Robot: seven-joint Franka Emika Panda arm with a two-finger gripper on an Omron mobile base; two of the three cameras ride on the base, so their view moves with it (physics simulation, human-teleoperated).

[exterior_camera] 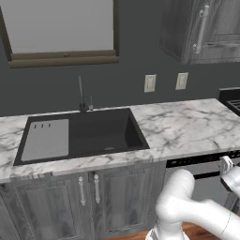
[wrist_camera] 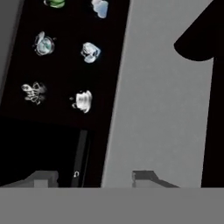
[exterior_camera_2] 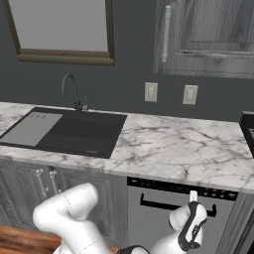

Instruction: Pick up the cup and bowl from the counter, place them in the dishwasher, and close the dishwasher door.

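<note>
The dishwasher (exterior_camera_2: 176, 213) sits under the white marble counter (exterior_camera_2: 173, 146), to the right of the sink. Its grey door (exterior_camera_2: 158, 223) stands upright and flush, with the black upper strip (exterior_camera_2: 163, 186) and a dark bar handle (exterior_camera_2: 158, 204) facing me. My gripper (exterior_camera_2: 193, 197) is right up against the top of that door; it also shows at the right edge of the left base view (exterior_camera: 226, 164). In the hand view the gripper (wrist_camera: 94, 179) is open with nothing between its fingers, close to the black strip with its small icons (wrist_camera: 65, 65) and the grey door panel (wrist_camera: 162, 109). The green cup and the brown bowl are out of view.
A black sink basin (exterior_camera: 82, 133) with a faucet (exterior_camera: 81, 96) is set in the counter on the left. Grey wood-grain cabinet doors (exterior_camera: 89, 192) stand below it, and an upper cabinet (exterior_camera: 206, 28) hangs at the top right. A stove edge (exterior_camera: 232, 101) borders the counter's right end.
</note>
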